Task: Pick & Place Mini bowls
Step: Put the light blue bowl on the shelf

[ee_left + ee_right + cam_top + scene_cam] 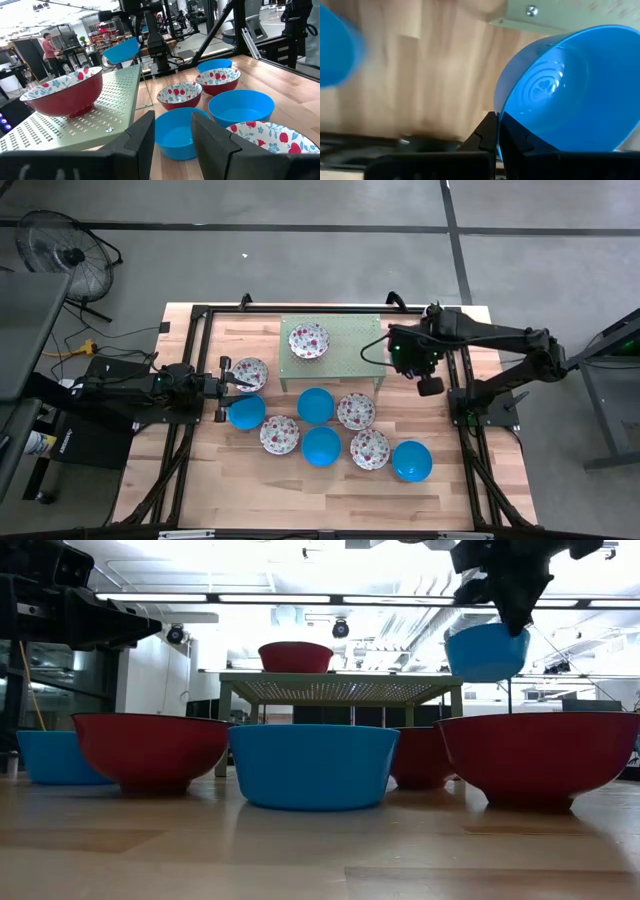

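Left gripper (240, 383) waited open beside a floral bowl (250, 373) left of the green stand (350, 370); right gripper (408, 358), clamped on a blue bowl's (570, 90) rim, held it aloft beside the stand's right edge, mid-carry, likely needing lowering onto it.

a grey tiled floor (300, 240) surrounds the wooden table (200, 480), with a black fan (60, 252) nearby.

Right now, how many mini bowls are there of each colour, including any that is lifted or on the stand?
Blue mini bowls: 5 (one held up by the right gripper)
Floral mini bowls: 5 (one on the green stand)
Total: 10
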You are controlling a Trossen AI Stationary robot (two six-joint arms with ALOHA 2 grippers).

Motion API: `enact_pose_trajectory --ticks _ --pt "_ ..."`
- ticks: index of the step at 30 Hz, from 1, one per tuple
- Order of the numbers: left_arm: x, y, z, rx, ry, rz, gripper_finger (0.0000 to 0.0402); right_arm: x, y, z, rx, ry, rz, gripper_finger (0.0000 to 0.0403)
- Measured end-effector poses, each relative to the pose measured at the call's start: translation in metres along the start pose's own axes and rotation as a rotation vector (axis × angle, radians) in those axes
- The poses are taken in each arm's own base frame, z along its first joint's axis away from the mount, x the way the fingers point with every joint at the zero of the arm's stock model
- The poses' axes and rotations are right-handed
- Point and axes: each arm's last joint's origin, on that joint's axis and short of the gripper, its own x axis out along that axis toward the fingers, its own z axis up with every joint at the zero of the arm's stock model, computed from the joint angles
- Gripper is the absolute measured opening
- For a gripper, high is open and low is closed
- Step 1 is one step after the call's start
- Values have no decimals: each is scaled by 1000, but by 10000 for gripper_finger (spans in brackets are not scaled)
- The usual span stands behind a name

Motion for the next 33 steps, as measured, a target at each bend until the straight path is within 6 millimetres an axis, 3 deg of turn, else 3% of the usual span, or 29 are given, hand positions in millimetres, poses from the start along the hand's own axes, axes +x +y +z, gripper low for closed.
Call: enact_pose_trajectory --ticks 5,14,25,33 --pt "0 0 0 0 0 0 124 0 0 3 -209 2 -75 0" --pt "0 0 0 0 0 0 124 0 -9 26 -510 -165 -177 0" --pt "0 0 0 0 0 0 124 18 -34 48 -632 -178 -263 0" --pt "0 0 0 0 0 0 124 28 -45 57 -624 -181 -277 0"
